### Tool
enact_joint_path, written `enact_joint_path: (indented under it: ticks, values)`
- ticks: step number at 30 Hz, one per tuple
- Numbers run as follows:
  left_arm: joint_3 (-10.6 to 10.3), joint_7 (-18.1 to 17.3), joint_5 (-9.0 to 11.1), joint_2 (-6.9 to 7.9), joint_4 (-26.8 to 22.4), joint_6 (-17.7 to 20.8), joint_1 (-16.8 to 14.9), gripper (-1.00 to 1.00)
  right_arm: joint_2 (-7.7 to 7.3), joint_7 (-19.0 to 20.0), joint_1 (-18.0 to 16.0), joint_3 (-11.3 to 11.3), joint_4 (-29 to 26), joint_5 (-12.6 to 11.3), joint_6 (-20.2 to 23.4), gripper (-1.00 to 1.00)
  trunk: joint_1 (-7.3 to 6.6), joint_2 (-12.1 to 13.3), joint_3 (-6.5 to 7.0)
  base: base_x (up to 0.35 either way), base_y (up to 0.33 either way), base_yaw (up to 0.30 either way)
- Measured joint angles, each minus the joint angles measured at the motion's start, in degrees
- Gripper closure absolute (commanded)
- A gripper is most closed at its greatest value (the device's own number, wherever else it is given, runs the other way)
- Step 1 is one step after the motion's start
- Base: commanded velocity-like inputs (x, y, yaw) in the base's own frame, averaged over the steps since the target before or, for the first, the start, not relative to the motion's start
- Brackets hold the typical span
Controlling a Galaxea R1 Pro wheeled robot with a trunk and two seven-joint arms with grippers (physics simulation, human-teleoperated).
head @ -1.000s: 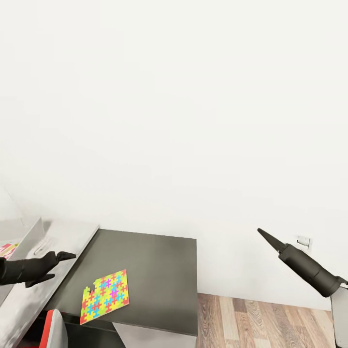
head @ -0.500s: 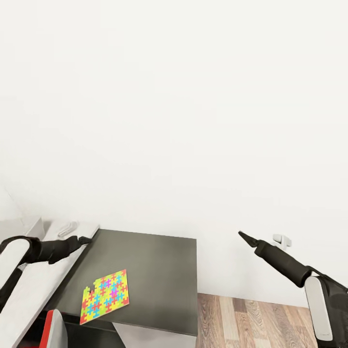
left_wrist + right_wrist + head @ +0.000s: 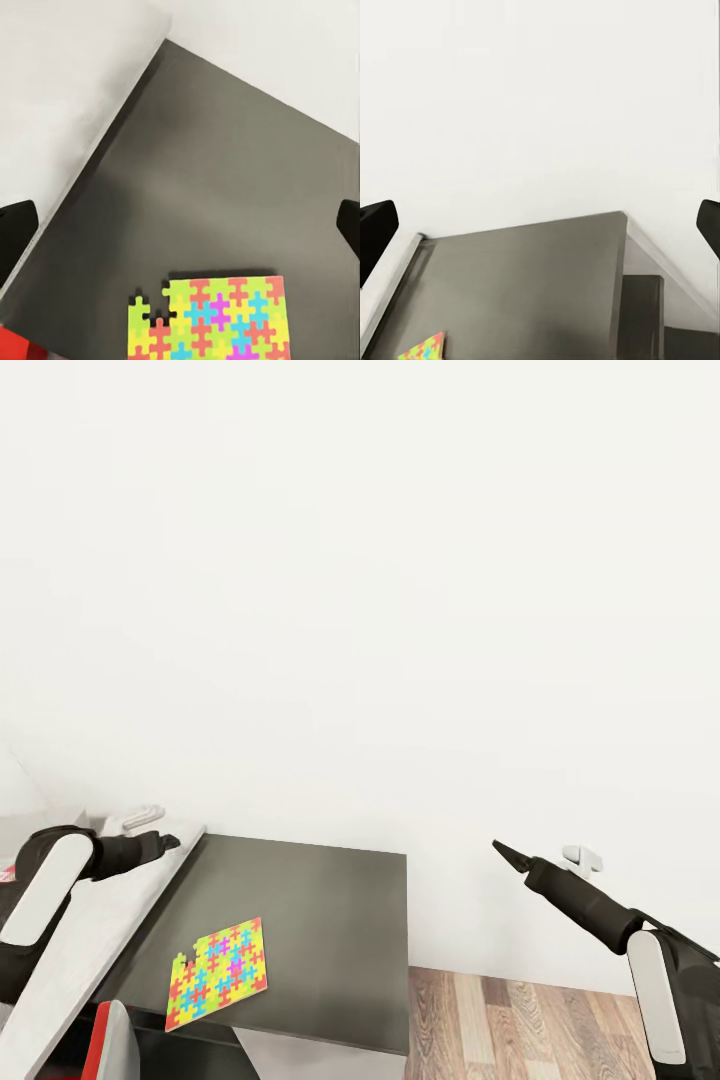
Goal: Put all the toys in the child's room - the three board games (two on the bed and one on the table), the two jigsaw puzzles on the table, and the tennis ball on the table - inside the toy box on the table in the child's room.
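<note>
On the dark surface (image 3: 300, 920) a jigsaw puzzle (image 3: 218, 972) is lying flat near the front edge. Above and left of it, the left gripper (image 3: 165, 844) is hovering with jaws spread wide, gripping nothing. Off to the right, the right gripper (image 3: 503, 852) is likewise hanging open and empty before the white wall (image 3: 400, 610).

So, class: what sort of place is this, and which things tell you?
Probably a room in a home, perhaps a child's: a colourful jigsaw puzzle lies on a dark table against a plain white wall, above wood-plank flooring.
</note>
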Motion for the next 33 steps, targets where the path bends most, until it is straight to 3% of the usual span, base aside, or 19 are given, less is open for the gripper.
enact_joint_path:
  ticks: [3,6,9,15,19,24,27,33]
  values:
    - [0.1,-0.2,-1.1,-0.52,2.8,-0.1,-0.4,-1.00,-0.02,-1.5,0.0,0.3,0.0,0.0,0.3,-1.00,0.00,0.0,0.00,0.000,0.000,0.000]
    - [-0.2,-0.6,-1.7,-1.24,11.2,-1.1,-0.7,-1.00,-0.11,-5.0,0.1,1.8,0.1,-0.1,1.2,-1.00,0.00,0.0,0.00,0.000,0.000,0.000]
    - [-0.6,-0.8,-2.2,-3.85,18.2,-3.8,-1.9,-1.00,-0.25,-9.3,0.1,3.7,0.1,-0.2,1.9,-1.00,0.00,0.0,0.00,0.000,0.000,0.000]
    - [-3.9,-1.0,-9.4,-8.29,25.0,-6.7,-4.2,-1.00,-0.46,-16.2,-0.4,7.3,1.1,-0.5,3.7,-1.00,0.00,0.0,0.00,0.000,0.000,0.000]
    - [-4.5,-2.4,-11.2,-10.20,31.3,-9.5,-6.1,-1.00,-0.72,-17.2,-0.5,8.0,1.5,-0.8,4.5,-1.00,0.00,0.0,0.00,0.000,0.000,0.000]
    - [-4.7,-7.9,-11.9,-10.52,40.0,-12.1,-9.4,-1.00,-0.86,-17.3,-0.5,8.1,1.5,-1.0,4.8,-1.00,0.00,0.0,0.00,0.000,0.000,0.000]
    - [-4.8,-12.8,-12.0,-9.73,44.5,-13.7,-11.2,-1.00,-0.86,-17.2,-0.5,8.1,1.4,-1.0,4.9,-1.00,0.00,0.0,0.00,0.000,0.000,0.000]
    - [-4.9,-18.1,-12.1,-7.81,47.4,-14.7,-12.2,-1.00,-0.90,-17.2,-0.5,8.1,1.3,-1.1,5.0,-1.00,0.00,0.0,-0.01,0.000,0.000,0.000]
